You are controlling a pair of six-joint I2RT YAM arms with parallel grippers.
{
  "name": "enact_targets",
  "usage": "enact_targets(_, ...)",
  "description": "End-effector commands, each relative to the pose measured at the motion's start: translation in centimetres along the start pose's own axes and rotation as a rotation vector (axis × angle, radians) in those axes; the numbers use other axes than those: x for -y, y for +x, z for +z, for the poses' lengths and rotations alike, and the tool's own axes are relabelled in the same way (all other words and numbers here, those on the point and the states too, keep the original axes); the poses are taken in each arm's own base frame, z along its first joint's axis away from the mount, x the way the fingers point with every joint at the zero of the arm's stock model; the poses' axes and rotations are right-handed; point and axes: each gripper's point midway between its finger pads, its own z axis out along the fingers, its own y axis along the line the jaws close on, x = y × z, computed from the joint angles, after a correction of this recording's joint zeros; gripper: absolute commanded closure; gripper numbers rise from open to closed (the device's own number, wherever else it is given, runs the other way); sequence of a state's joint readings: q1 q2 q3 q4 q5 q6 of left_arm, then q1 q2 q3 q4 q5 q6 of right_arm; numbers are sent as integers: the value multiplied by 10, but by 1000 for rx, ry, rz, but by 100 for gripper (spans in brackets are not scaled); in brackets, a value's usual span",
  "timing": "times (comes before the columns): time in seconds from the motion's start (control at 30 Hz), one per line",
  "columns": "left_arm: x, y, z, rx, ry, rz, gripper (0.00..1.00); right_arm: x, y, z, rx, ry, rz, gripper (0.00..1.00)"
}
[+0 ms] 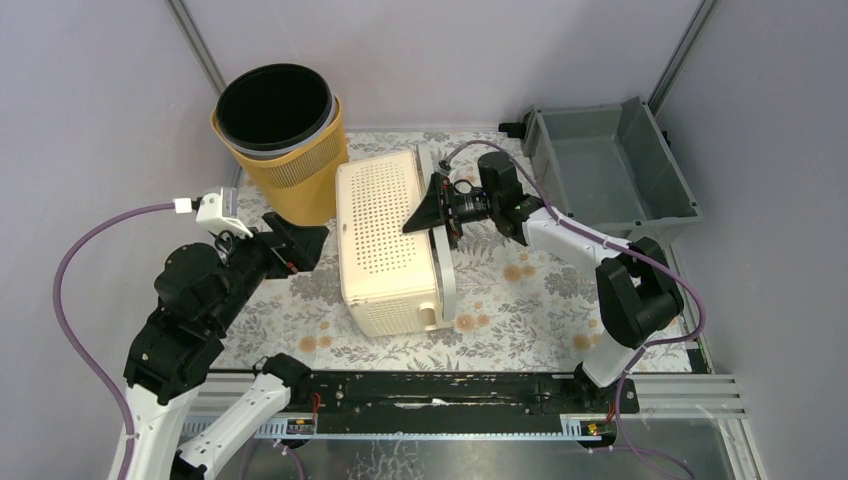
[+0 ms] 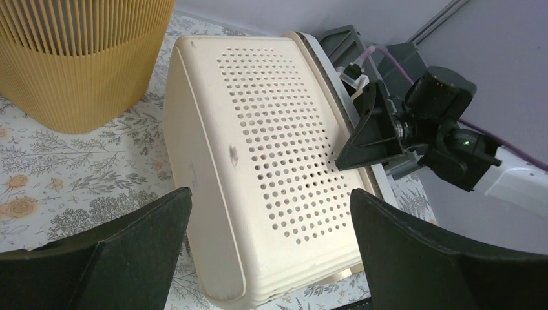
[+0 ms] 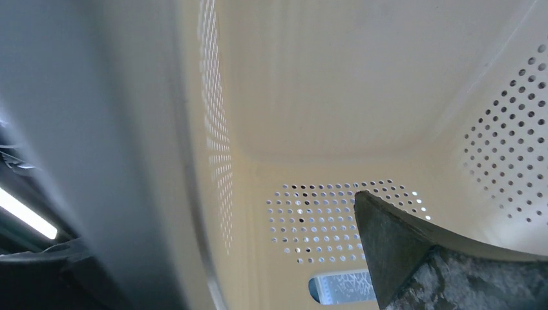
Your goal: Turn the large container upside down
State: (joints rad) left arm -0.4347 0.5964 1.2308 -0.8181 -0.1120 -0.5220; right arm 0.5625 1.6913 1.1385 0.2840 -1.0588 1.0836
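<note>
The large container point(image 1: 385, 240) is a cream perforated basket lying tipped on its side on the floral cloth, its opening facing right. My right gripper point(image 1: 432, 215) stands open across the container's right rim. One black fingertip point(image 2: 362, 139) rests over the outer perforated wall. The other fingertip point(image 3: 388, 239) is inside the container point(image 3: 362, 97), with the wall between the two. My left gripper point(image 2: 271, 194) is open just left of the container point(image 2: 271, 161) and apart from it, with nothing held. From above, this left gripper point(image 1: 305, 245) sits near the container's left side.
A yellow ribbed bin point(image 1: 280, 130) with a black liner stands at the back left, close to the container's far corner. A grey tub point(image 1: 605, 165) sits at the back right behind the right arm. The floral cloth point(image 1: 520, 290) covers the table.
</note>
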Motion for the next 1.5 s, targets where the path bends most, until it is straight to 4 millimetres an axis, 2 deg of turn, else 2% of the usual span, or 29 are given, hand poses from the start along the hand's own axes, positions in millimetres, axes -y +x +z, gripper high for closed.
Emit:
enact_targets(0.0,4,-8,7,36,20,8,0,-22,4,-11,-17,34,-103,1)
enact_targets(0.2,5,-5,10,27,22,10,0,-35,4,-14,-22,13,-126,1)
enact_targets(0.4,4,-3,9,28,23,7,0,-26,7,-19,-27,110,-135,1)
enact_targets(0.67,4,-1,9,22,25,4,0,-30,7,-25,2,165,-142,0)
enact_targets(0.87,4,-1,9,19,28,3,0,-42,4,-27,22,161,-164,10)
enact_targets(1.17,6,-2,11,17,33,3,0,-51,12,-13,-2,189,-204,14)
enact_targets(1.47,8,-3,13,14,37,1,0,-44,19,1,-14,277,-230,15)
